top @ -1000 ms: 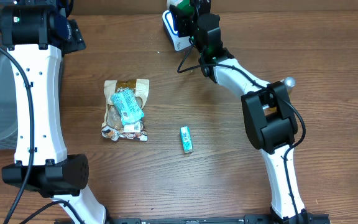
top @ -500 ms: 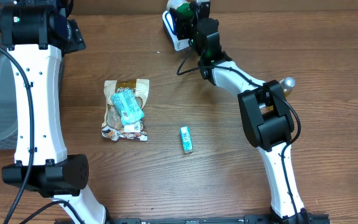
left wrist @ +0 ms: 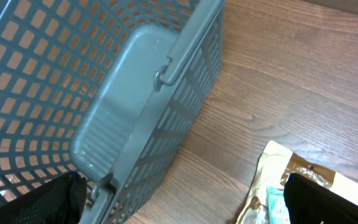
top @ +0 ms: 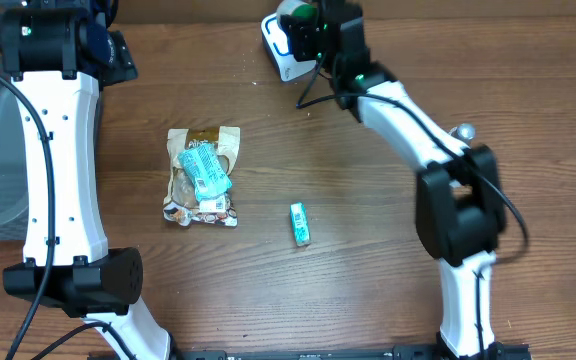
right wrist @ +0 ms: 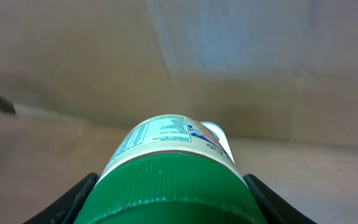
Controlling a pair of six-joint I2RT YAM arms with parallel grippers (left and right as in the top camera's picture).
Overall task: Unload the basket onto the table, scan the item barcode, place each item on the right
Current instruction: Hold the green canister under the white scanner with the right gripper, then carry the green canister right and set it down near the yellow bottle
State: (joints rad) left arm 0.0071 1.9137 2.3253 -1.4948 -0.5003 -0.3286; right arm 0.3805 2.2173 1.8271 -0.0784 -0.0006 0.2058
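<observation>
Bottle (right wrist: 166, 180): green ribbed lid, white printed label; was held by lid, label uppermost, just beside white-and-blue scanner (top: 280, 52).

A grey plastic mesh basket (left wrist: 135, 112) stands at the far left edge of the table (top: 368, 290). Left of the middle lies a brown snack pouch (top: 193, 212) with a teal packet (top: 205, 170) resting on top. A small teal box (top: 300, 223) lies apart to its right.

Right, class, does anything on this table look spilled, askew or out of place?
Nothing is spilled or damaged. One oddity: a teal packet lies tilted on top of the snack pouch rather than flat on the table. The small teal box lies apart, alone, and the right pincer holds a green-lidded bottle.
</observation>
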